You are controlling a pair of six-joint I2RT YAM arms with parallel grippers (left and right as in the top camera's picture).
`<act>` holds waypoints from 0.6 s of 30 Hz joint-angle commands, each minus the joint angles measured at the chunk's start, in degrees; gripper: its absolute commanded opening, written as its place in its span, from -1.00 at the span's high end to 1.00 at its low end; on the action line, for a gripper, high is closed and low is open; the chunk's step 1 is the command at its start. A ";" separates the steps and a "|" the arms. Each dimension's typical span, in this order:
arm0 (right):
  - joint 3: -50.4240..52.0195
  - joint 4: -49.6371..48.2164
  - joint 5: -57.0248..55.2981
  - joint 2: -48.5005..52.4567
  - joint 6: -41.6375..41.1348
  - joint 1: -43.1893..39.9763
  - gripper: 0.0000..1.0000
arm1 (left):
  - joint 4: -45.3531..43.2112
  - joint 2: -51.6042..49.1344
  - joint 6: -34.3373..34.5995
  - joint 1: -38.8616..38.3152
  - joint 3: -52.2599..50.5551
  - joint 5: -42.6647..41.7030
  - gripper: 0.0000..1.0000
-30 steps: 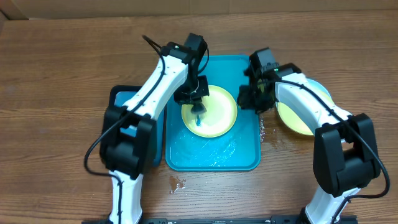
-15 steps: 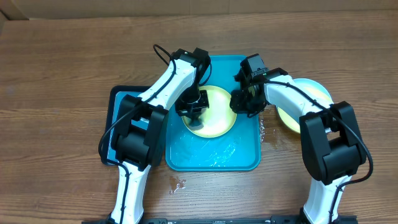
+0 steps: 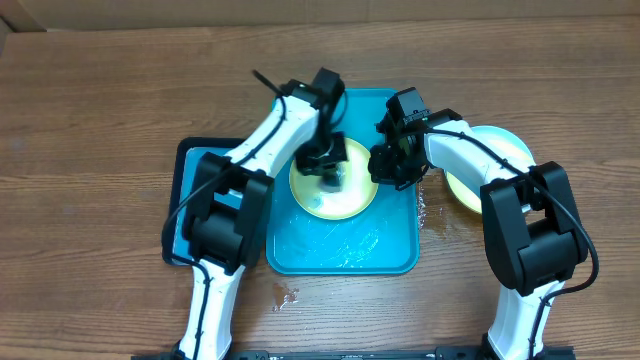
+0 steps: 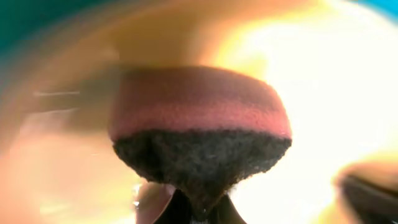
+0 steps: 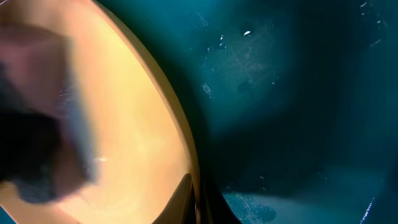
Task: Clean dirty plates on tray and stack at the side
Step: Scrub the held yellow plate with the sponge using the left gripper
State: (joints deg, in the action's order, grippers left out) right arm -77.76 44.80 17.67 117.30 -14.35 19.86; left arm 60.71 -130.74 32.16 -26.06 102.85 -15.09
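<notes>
On the teal tray [image 3: 340, 250], scrubbing is in hand. The left gripper [image 3: 325, 170] has its jaws clamped on a sponge [image 4: 199, 143], pressing it onto the lime-green plate [image 3: 352, 192]. The right gripper [image 5: 196, 200] has its jaws pinching the plate's right rim. Judged next: finish wiping, then carry it to the stacked plates [image 3: 468, 190] on the counter at the right.

Teal-blue w/ wet sheen: big tray [image 3: 300, 255]. On it the plate [image 3: 358, 198], lime-green rim, pale yellowish centre. Rt, side plate [image 3: 462, 192] lime-green too. Left, small tray [image 3: 183, 152] blue w/ black rim. The sponge [image 4: 199, 118]: dark red over black scourer. Brown wood-grain bench [image 3: 100, 100]. White arms [image 3: 275, 125], black joints.
</notes>
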 commanded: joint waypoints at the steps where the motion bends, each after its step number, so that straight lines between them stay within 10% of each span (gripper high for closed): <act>1: 0.81 0.83 -2.82 2.67 0.22 0.02 0.92 | 0.17 -4.00 -2.60 -4.90 0.37 -12.98 0.91; 18: 0.81 0.94 -2.82 2.67 0.22 0.02 0.92 | 18.58 -4.74 2.99 1.97 0.39 32.26 0.91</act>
State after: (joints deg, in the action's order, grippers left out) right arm -77.76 45.89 17.85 117.30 -14.28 19.55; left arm 79.07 -132.77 33.15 -26.96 103.88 -1.63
